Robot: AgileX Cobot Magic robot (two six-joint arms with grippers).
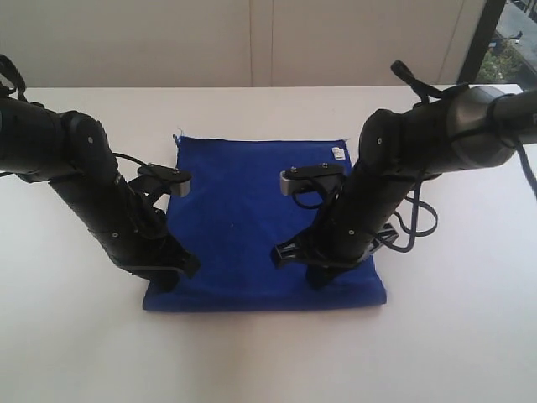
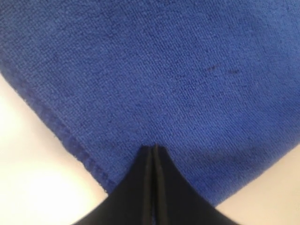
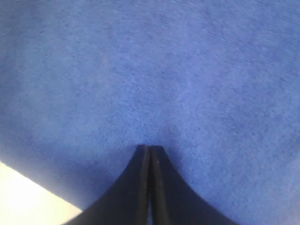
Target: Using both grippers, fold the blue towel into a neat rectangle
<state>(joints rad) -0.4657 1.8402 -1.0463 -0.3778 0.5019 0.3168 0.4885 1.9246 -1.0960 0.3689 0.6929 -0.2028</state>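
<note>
Bare white table (image 1: 268,361) lies closest to us, and just beyond it runs the near edge of the blue towel (image 1: 243,193), which is spread flat on that table between our two arms. Our left claw (image 1: 168,281) rests on the near left corner of the cloth, and our right claw (image 1: 323,275) on the near edge a little in from the right corner. From both claws the towel stretches away toward the far side of the table, so the line joining them lies along the near edge, and each arm is the nearer one to its own corner. Both wrist views show the black fingers pressed tight together with their tips on the pile; we cannot tell whether a pinch of cloth is caught between them. We judge that any coming fold turns on this: the free cloth lies ahead of the claws, not behind them. The towel looks nearly square, deep royal blue and fuzzy, smooth with no big creases. A stitched hem (image 2: 56,126) runs beside the left claw, a small white tag (image 1: 336,153) sits at the far right corner, and a few dark specks (image 2: 220,70) mark the pile
</note>
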